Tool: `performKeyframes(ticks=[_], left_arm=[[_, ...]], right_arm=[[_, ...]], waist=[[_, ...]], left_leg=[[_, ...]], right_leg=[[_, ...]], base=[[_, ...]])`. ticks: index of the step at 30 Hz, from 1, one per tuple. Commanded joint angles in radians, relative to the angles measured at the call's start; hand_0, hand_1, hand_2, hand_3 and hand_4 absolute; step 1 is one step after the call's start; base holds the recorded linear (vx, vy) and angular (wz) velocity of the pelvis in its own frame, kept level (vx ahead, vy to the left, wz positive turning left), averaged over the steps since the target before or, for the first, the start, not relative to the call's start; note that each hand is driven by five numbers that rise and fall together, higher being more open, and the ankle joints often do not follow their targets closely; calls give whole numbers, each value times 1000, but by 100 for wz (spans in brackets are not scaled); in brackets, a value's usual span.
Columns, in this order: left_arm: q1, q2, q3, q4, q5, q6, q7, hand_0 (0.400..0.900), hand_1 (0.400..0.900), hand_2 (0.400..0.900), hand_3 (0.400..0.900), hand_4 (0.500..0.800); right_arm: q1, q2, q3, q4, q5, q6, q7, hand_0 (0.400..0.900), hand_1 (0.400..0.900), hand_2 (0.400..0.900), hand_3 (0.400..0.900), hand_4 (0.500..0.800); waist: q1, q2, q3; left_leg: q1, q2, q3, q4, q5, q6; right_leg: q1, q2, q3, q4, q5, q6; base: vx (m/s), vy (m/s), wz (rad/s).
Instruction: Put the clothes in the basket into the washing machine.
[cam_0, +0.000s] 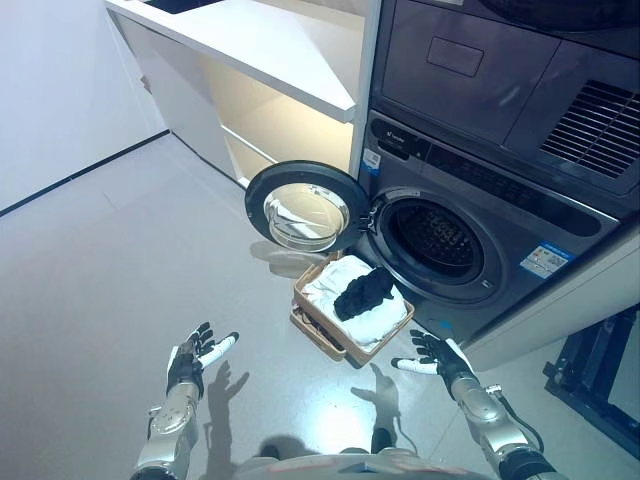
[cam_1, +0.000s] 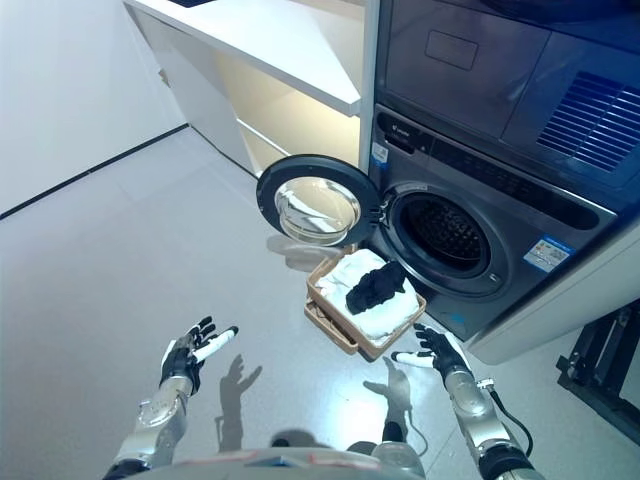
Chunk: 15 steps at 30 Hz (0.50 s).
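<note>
Clothes (cam_0: 352, 296) sit heaped in the basket (cam_0: 318, 334) on the floor, just in front of the washing machine (cam_0: 470, 215) and below its open door (cam_0: 300, 205), which swings out to the left of the drum opening (cam_0: 436, 240). You have two items to judge: a white garment (cam_0: 340, 280) filling most of the basket, and a dark garment (cam_0: 362, 292) bunched on top of it, toward the drum side. Both look soft and limp, probably light, so expect them to sag and trail when lifted; nothing here is fragile or slippery. Your left hand (cam_0: 192, 360) hovers over bare floor well to the left of the basket, fingers spread and holding nothing. Your right hand (cam_0: 435, 355) is near the basket's right corner, also splayed wide and empty (neither touches the cloth or the basket). Take the dark piece first, I'd judge: it rides highest and its crumpled folds give a ridge to pinch. Gather a good bunch at the middle of the lump, not an edge, or a sleeve may unroll and drag over the basket rim. The white one lies flatter and is tucked into the basket walls; dig the fingers in deep at its centre and close on a thick fold. How many pieces make up the white layer cannot be told from here. The drum mouth is close, so the carry is short, but lift clear of the door seal.
</note>
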Motion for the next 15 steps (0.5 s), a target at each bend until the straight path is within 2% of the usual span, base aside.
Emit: performKeyframes(ticks=[1,5,15], left_arm=[[-49,75,19,-14,21,-47,17,900,900,900,900,800],[-56,72,22,-12,0,-54,17,900,900,900,900,800],[-57,93,35,3,55,-48,44,900,900,900,900,800]], right_arm=[[-42,-5,28,-17,14,-57,-18,900,900,900,900,800],[-46,1,36,-10,15,-57,-14,900,900,900,900,800],[-50,-18,37,-31,11,-56,-8,900,900,900,900,800]], waist=[[8,-61,-63],[11,-60,-63],[13,-66,-48]], left_leg=[[-51,25,16,53,-21,1],[-53,29,16,51,-17,-2],[-96,34,4,133,-40,-11]], right_leg=[[-24,-57,10,137,-54,24],[-22,-52,5,124,-48,22],[-35,-41,12,142,-62,11]], base=[[-3,-6,4],[-2,-2,1],[-3,-9,1]])
